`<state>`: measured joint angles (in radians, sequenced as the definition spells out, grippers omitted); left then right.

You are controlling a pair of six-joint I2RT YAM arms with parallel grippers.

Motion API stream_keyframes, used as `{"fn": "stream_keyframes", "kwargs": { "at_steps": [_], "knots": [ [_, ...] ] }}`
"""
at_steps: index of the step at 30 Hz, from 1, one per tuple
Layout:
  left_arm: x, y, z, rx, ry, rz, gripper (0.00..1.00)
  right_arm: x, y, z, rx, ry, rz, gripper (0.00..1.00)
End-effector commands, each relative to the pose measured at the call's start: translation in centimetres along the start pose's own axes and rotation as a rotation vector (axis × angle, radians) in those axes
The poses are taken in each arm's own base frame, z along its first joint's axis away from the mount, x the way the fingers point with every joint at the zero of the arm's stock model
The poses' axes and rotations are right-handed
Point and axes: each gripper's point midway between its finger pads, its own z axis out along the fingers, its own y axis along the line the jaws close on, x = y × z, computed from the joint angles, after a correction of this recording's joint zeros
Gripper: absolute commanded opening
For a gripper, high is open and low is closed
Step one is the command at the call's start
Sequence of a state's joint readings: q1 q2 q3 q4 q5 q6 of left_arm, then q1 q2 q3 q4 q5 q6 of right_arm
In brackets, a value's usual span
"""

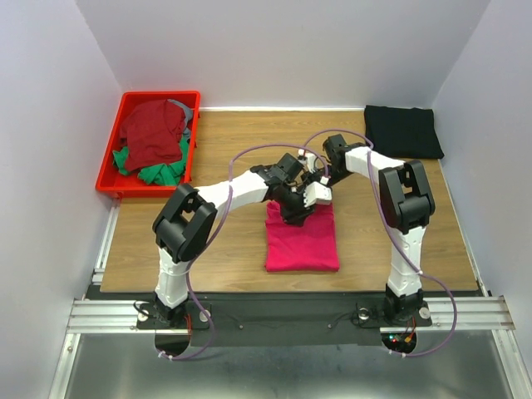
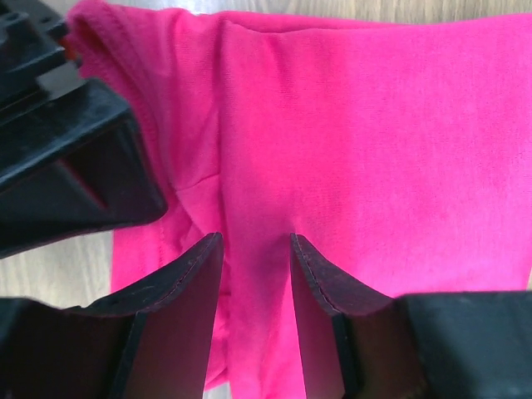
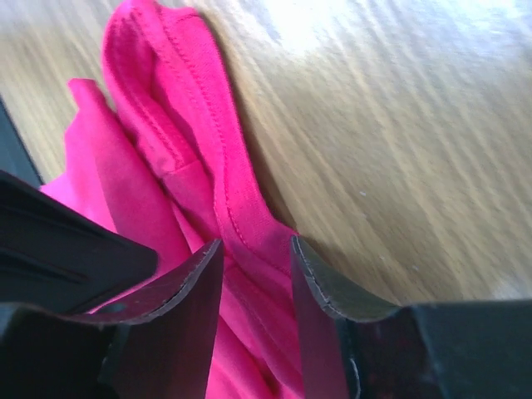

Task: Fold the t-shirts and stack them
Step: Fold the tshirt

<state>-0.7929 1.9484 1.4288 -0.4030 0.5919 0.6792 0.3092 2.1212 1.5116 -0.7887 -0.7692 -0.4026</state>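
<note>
The bright pink-red t-shirt (image 1: pixel 301 245) lies partly folded on the wooden table (image 1: pixel 224 141) in front of the arms. Both grippers meet at its far edge. My left gripper (image 1: pixel 293 209) is closing its jaws on a raised ridge of the pink cloth (image 2: pixel 374 125). My right gripper (image 1: pixel 319 196) is right beside it, its jaws (image 3: pixel 256 245) closing on the hemmed edge of the same shirt (image 3: pixel 141 125), just above the table. A black t-shirt (image 1: pixel 403 131) lies folded at the far right corner. A dark red shirt (image 1: pixel 154 133) and a green one (image 1: pixel 162 172) lie crumpled in the bin.
The red plastic bin (image 1: pixel 105 181) stands at the far left edge of the table. White walls close in the left, right and back sides. The other arm's black gripper body (image 2: pixel 66 158) shows at the left of each wrist view.
</note>
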Motion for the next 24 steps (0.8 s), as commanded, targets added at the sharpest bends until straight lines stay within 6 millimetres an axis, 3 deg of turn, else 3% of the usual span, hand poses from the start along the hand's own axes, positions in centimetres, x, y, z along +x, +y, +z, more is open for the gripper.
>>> {"fn": "stream_keyframes", "kwargs": {
  "at_steps": [1,5,9,11,18,24],
  "knots": [
    [0.4,-1.3,1.1,0.046,0.005,0.008,0.48,1.7,-1.6,1.4,0.046,0.046,-0.003,0.43],
    [0.8,-1.2,1.6,0.049,0.016,0.004,0.37,2.3,-1.7,1.7,0.041,0.057,0.005,0.38],
    [0.3,-0.8,1.4,0.037,0.012,0.015,0.1,2.7,-1.9,1.9,0.044,0.068,0.013,0.34],
    [-0.8,-0.7,0.5,0.017,-0.01,0.033,0.01,2.8,-2.0,2.1,0.045,0.072,0.015,0.32],
    [-4.7,-1.5,-1.9,-0.016,-0.056,0.141,0.0,2.7,-2.0,2.3,0.031,0.069,0.022,0.29],
    [-6.4,-1.0,-3.2,-0.055,-0.067,0.199,0.0,2.7,-1.8,2.3,0.019,0.065,0.023,0.28]
  ]
}}
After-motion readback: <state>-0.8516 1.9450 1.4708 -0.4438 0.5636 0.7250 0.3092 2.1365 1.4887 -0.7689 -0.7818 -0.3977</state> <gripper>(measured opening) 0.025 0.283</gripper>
